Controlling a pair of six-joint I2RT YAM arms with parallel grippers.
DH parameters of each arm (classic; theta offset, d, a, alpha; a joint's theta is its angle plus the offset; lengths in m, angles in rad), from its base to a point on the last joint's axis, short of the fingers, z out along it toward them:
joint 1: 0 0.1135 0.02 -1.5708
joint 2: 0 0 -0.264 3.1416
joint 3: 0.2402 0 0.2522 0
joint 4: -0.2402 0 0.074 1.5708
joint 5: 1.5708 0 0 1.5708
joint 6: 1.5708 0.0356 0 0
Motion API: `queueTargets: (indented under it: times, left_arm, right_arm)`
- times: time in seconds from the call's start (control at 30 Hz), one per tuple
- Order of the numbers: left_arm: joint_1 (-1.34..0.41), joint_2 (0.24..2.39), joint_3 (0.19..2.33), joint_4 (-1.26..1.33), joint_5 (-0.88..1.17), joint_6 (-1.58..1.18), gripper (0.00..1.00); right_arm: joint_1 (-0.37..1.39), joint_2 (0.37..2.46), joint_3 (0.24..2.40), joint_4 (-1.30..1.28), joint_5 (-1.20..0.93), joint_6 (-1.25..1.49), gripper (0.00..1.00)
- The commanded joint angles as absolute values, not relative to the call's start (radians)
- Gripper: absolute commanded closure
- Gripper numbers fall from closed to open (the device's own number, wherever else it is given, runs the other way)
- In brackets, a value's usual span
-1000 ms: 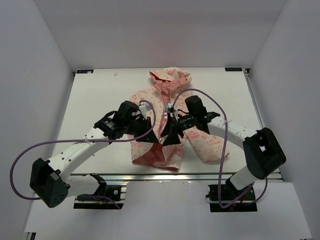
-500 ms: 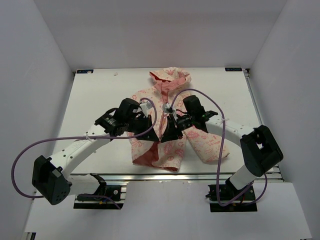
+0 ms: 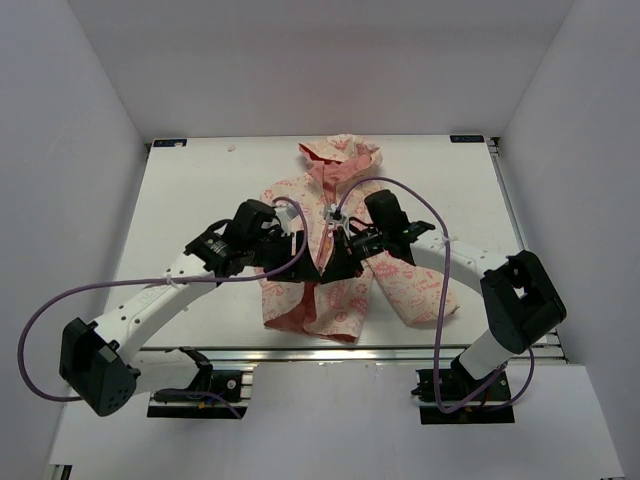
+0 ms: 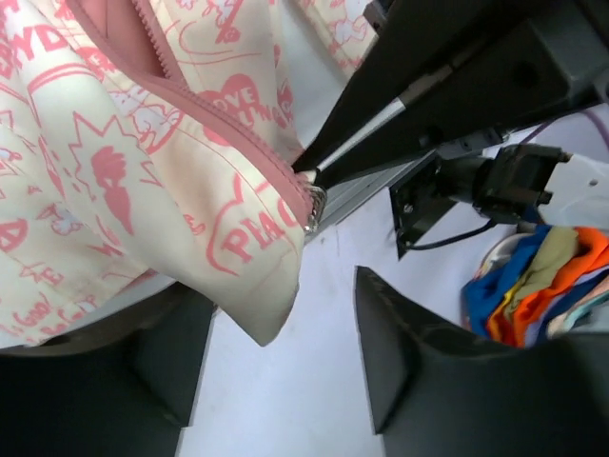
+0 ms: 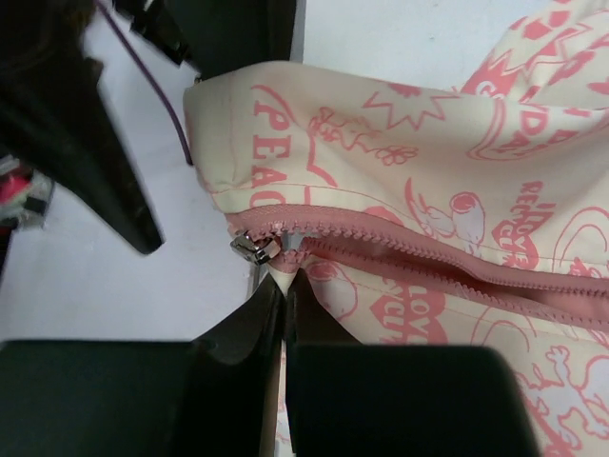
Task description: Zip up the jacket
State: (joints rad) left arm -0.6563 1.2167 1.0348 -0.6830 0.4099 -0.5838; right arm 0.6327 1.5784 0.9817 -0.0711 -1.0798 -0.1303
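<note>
The right gripper [image 5: 283, 290] was pressed together on the hem of the jacket [image 5: 400, 143], just ahead of its tips and directly below the zipper slider [image 5: 253, 248]. The left gripper [image 4: 276, 314] stood spread, with the hem corner hanging untouched between its fingers. To zip cleanly, one gripper should probably anchor the hem taut while the other draws the slider straight along the teeth.

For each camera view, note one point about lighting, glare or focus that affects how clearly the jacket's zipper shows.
Top external: soft, even light, glare on the metal rail edging the white table, the cream, pink-printed hooded jacket small. Left wrist: print sharp, the open black left claw blurred near the lens. Right wrist: pink zipper teeth crisp, the shut black right claw underexposed.
</note>
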Motion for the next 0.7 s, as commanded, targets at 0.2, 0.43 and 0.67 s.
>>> queueTargets:
  times: [0.2,0.43,0.67]
  left_arm:
    - [-0.655,1.02,0.793,-0.314,0.449,-0.801,0.28]
    - [-0.658,0.918,0.715,-0.236,0.348,-0.888,0.32]
    - [-0.67,0.891,0.643,-0.107,0.299,-0.914,0.32]
  right_arm:
    - [0.666,1.514,0.907,0.181,-0.973,0.198,1.0]
    - [0.681,1.497,0.87,0.247,-0.928,0.307,1.0]
    - [0.696,1.465,0.856,0.25,-0.882,0.339,1.0]
